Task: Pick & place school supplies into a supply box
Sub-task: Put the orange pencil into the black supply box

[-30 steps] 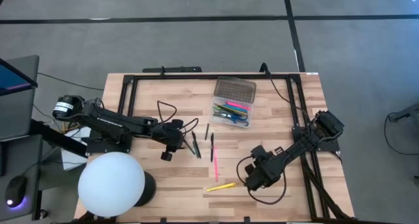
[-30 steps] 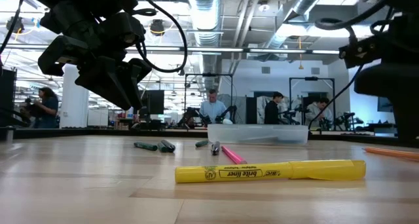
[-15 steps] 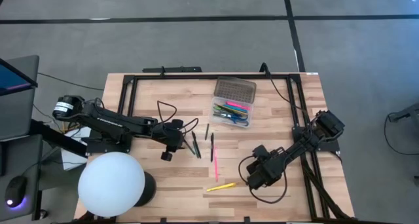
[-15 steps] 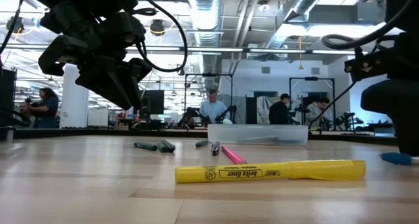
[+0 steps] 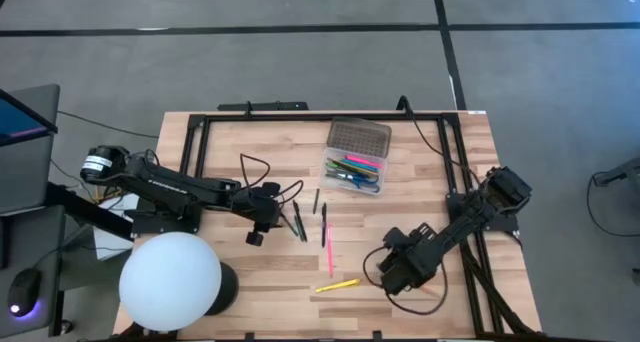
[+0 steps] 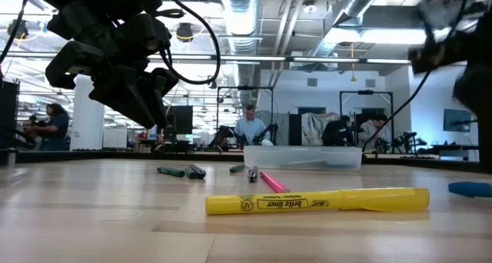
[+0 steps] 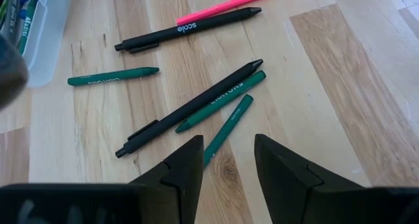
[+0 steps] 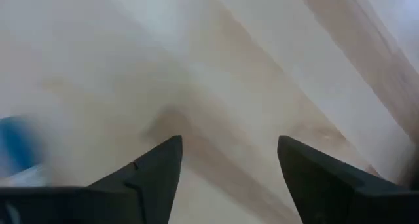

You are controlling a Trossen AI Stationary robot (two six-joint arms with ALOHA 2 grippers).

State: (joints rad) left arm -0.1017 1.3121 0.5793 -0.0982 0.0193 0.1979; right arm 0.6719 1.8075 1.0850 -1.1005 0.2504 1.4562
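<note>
The open supply box (image 5: 352, 174) stands at the table's far middle with several pens inside; its dotted lid (image 5: 358, 137) lies behind it. Loose supplies lie flat on the wood: green crayons (image 7: 219, 101), two black pens (image 7: 190, 29), a pink pen (image 5: 330, 254) and a yellow highlighter (image 6: 317, 201). My left gripper (image 7: 229, 165) hovers open just above the crayons, touching none. My right gripper (image 8: 226, 158) is open over bare wood at the near right (image 5: 395, 274). A blue thing (image 6: 470, 188) lies on the table beside it.
A black metal frame (image 5: 200, 132) runs along the table's edges, and cables (image 5: 262, 172) trail near the left arm. A white globe lamp (image 5: 170, 280) stands at the near left corner. People stand in the room beyond the table.
My right gripper has rolled about its wrist and opened wider at the near right. In the low view a blue thing now lies in view on the table where an orange thing showed before.
</note>
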